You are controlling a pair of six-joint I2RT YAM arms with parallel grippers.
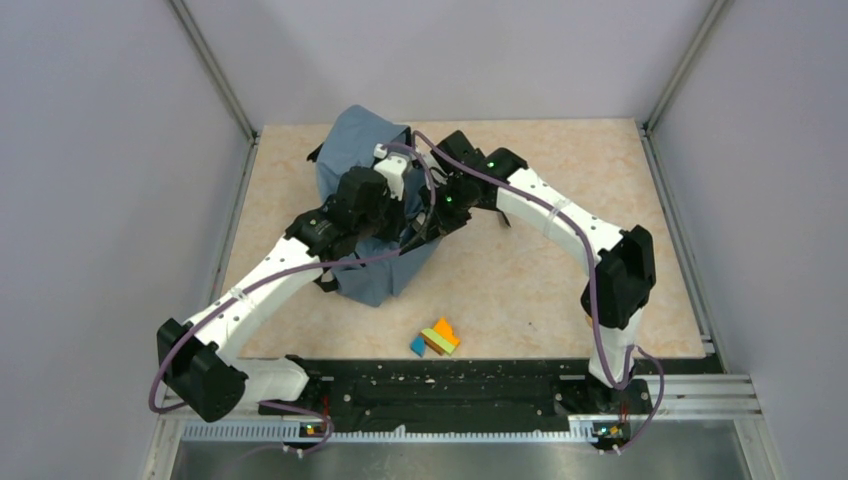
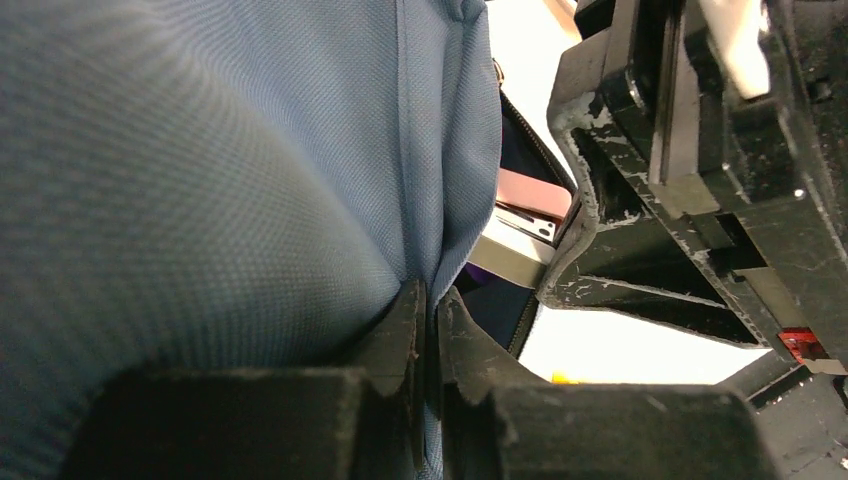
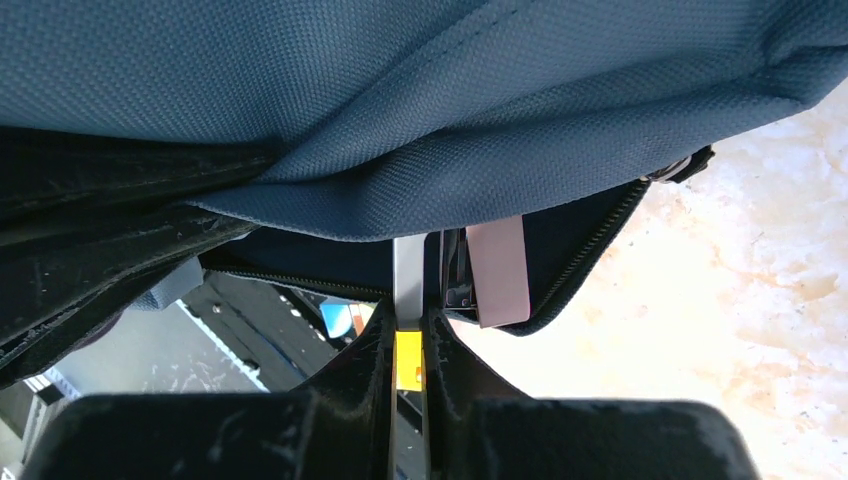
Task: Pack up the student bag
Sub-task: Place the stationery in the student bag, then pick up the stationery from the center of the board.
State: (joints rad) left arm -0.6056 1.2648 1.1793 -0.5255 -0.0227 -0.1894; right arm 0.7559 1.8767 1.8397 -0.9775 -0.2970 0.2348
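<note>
The student bag [image 1: 352, 150] is a slate-blue fabric backpack standing at the back left of the table, its mouth facing right. My left gripper [image 2: 432, 302] is shut on a fold of the student bag's blue fabric [image 2: 250, 170] at the rim of the opening. My right gripper [image 3: 408, 328] is shut on a thin book with a grey and yellow edge [image 3: 407, 285], whose far end reaches into the zipped opening. A pink-covered book [image 3: 497, 268] lies inside against the dark lining. From above, both grippers meet at the bag's mouth [image 1: 432, 212].
A small group of coloured toy blocks, orange, green and blue, lies on the beige tabletop near the front edge. The black mounting rail [image 1: 450, 385] runs along the near side. Grey enclosure walls stand left, right and behind.
</note>
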